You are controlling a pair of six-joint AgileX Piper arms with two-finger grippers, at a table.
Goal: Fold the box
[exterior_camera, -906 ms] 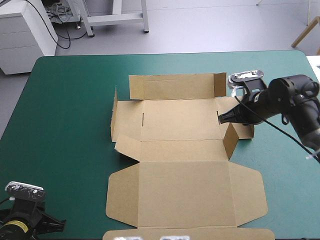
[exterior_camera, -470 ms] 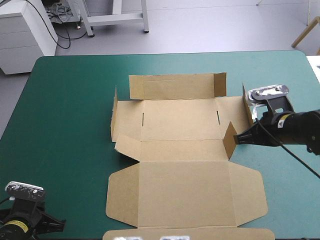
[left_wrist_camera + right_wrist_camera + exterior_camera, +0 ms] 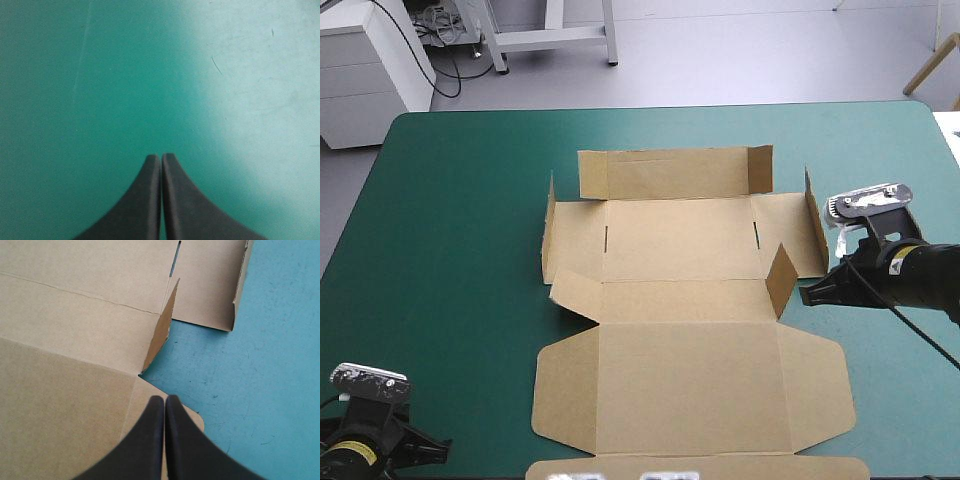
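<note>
Left gripper (image 3: pixel 161 161): near left corner of table, fingers pressed together, nothing between them, over bare teal-green cover (image 3: pixel 75 75).
Box (image 3: pixel 680 250): mid-table, mostly flat; lid (image 3: pixel 690 385) flat toward near edge.
Right gripper (image 3: pixel 164 401): fingers pressed together, empty, tip at lid's right corner, just beside box's right edge.
Tab (image 3: pixel 159 332): ahead of right gripper, upright, not touched.
Side flaps: right (image 3: pixel 812 225) outer strip raised; left (image 3: pixel 548 240) raised.
Far flap (image 3: pixel 670 172): angle unclear.
</note>
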